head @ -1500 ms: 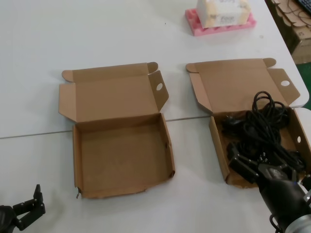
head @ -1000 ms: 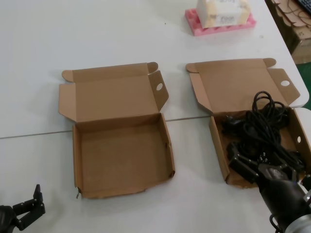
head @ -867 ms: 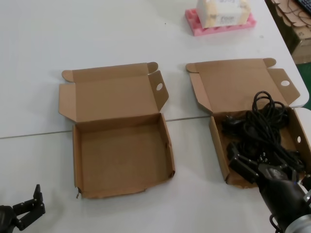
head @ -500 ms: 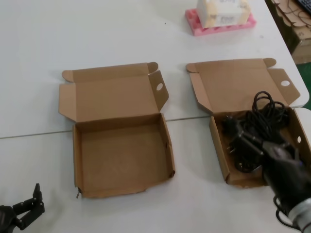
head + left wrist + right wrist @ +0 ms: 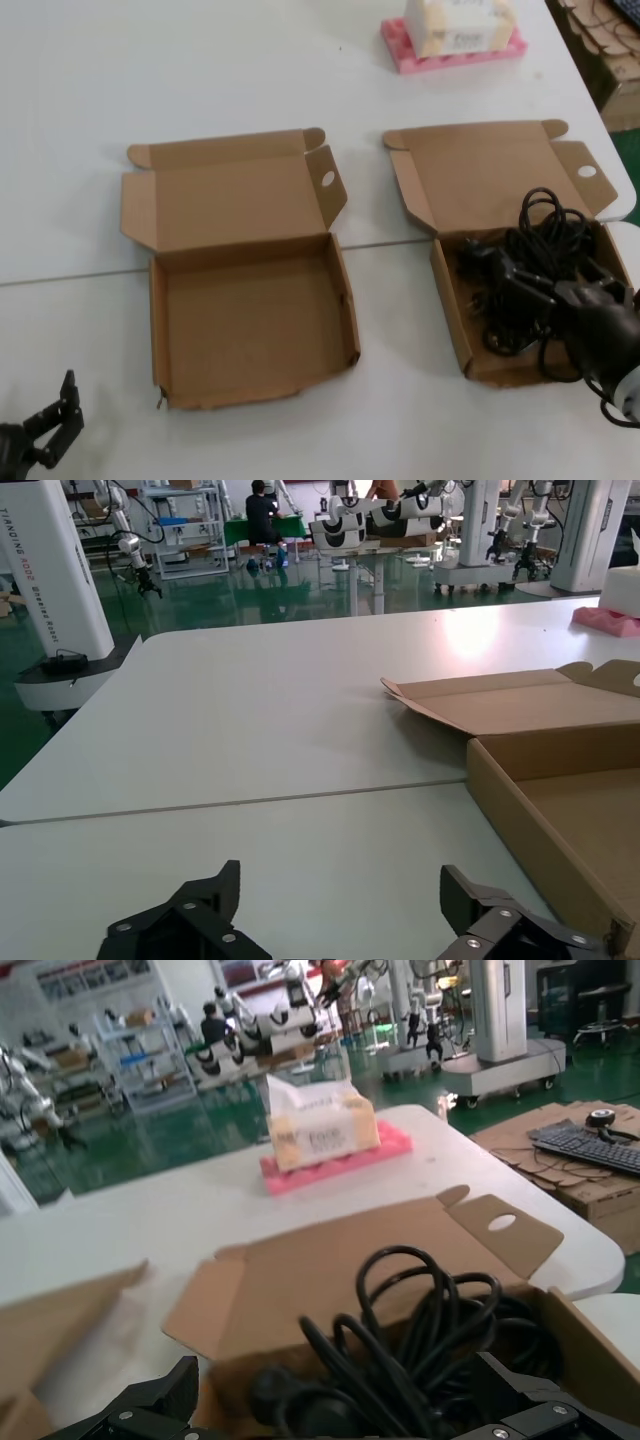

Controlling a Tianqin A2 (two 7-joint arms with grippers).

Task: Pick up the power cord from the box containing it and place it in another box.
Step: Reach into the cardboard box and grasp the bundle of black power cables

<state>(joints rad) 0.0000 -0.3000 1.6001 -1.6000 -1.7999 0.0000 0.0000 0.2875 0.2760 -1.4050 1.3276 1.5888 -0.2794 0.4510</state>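
Observation:
The power cord point(image 5: 540, 265) is a black bundle of loops with a chunky plug point(image 5: 290, 1392), lying in the right-hand brown box point(image 5: 450, 310) with the straight front wall. My right gripper point(image 5: 560, 285) hangs low over that box, open, its fingers either side of the cord point(image 5: 420, 1345) in the right wrist view, jaws wide apart. The other box point(image 5: 160, 330), with a wavy front wall, lies empty at centre-left with its lid folded back. My left gripper point(image 5: 48, 435) rests open near the table's front left; its wrist view shows that box's wall point(image 5: 520, 830) beside it.
A pink foam tray with a tissue box point(image 5: 455, 40) stands at the back; it also shows beyond the open lid point(image 5: 320, 1145). Flattened cardboard point(image 5: 610, 40) and a keyboard point(image 5: 590, 1145) lie past the table's right edge. A seam point(image 5: 70, 275) crosses the table.
My right gripper has moved from the box's front wall forward and right, over the cord inside the box. The left gripper has slipped slightly lower in view.

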